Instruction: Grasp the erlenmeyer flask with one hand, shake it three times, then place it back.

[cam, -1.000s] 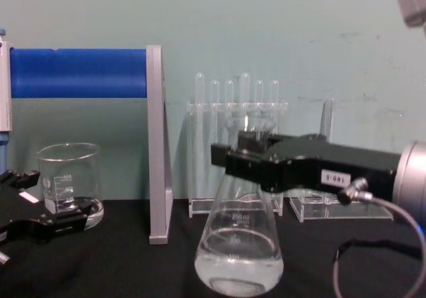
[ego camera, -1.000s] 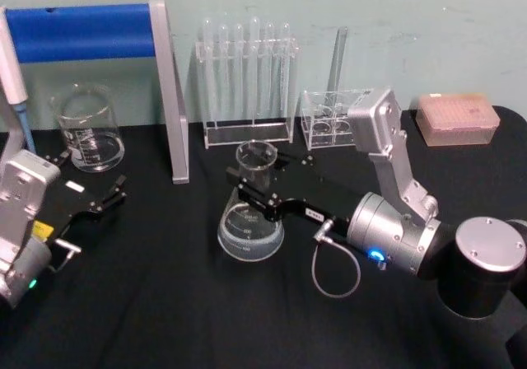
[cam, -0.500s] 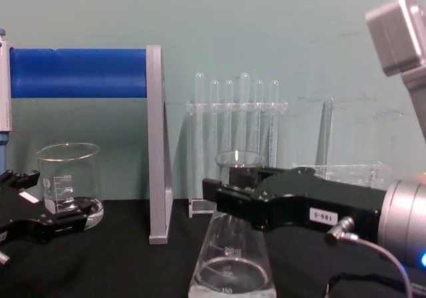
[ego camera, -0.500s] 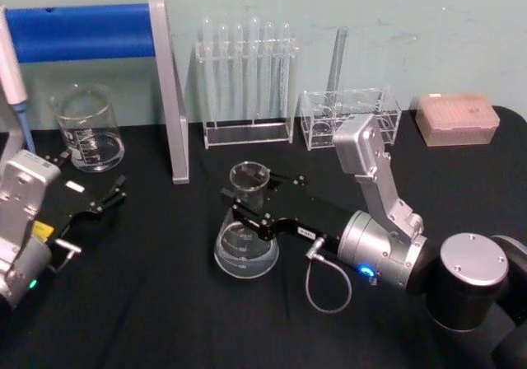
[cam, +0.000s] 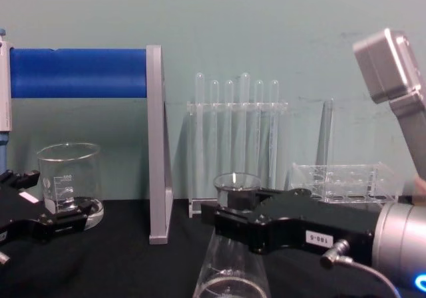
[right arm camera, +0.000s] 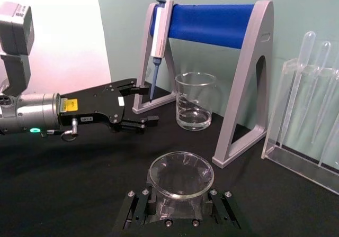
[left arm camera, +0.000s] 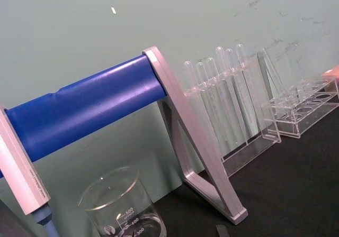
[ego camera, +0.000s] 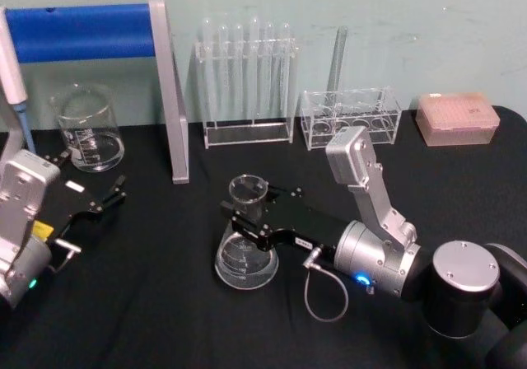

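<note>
1. The erlenmeyer flask (ego camera: 245,241) is held upright above the black table (ego camera: 165,303), its wide base over the cloth in the middle of the work area; a pale green wall runs behind.
2. The right gripper (ego camera: 247,217) is closed on the flask's neck just under the flared rim: one jaw on each side of the glass, the cone below them, the mouth above.
3. The right wrist view looks down into the flask's round open mouth (right arm camera: 180,174), black fingers (right arm camera: 139,205) pressed against both sides; the chest view instead shows the flask (cam: 233,271) side-on with the gripper's (cam: 229,215) white number label.
4. Beyond the jaws, against the wall, stands a rack of test tubes (ego camera: 245,85); further to their left are a blue-barred stand (ego camera: 99,35) and a glass beaker (ego camera: 86,130).
5. The left gripper (ego camera: 103,200) hangs above the table, well apart from the flask, near the beaker; its fingers are spread and hold nothing, seen clearly in the right wrist view (right arm camera: 139,106).
</note>
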Robot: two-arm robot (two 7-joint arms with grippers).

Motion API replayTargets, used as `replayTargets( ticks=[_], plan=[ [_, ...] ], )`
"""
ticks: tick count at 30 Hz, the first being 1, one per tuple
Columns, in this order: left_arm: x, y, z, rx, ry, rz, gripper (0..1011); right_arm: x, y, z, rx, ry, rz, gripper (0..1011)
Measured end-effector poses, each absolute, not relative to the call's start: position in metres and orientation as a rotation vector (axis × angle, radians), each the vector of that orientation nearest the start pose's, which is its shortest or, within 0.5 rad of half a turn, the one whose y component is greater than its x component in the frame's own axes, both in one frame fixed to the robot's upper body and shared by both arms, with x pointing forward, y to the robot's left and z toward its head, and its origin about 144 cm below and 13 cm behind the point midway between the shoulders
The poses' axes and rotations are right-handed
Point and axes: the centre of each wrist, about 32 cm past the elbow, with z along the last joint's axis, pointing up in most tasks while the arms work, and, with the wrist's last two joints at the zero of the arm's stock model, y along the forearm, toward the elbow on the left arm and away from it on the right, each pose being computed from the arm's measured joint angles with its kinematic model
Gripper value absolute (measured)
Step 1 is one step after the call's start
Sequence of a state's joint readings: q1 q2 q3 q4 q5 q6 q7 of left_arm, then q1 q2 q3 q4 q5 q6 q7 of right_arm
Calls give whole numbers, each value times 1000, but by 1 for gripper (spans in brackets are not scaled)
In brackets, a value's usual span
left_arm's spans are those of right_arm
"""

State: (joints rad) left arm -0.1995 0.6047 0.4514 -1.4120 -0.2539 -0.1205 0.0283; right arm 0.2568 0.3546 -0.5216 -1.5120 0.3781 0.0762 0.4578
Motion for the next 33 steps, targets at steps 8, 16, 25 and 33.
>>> replayTargets(
  ticks=[8, 16, 25, 33],
  plan=[
    [489, 310, 1140, 304, -285, 1248, 1001, 496, -184, 1165, -103, 31, -652, 450],
    [489, 310, 1140, 304, -285, 1248, 1001, 496, -184, 1161, -110, 39, -655, 450],
    [489, 310, 1140, 305, -285, 1248, 1001, 495, -184, 1160, -116, 44, -657, 450],
    [489, 310, 1140, 305, -285, 1248, 1001, 494, -184, 1159, -119, 42, -661, 450]
  ],
)
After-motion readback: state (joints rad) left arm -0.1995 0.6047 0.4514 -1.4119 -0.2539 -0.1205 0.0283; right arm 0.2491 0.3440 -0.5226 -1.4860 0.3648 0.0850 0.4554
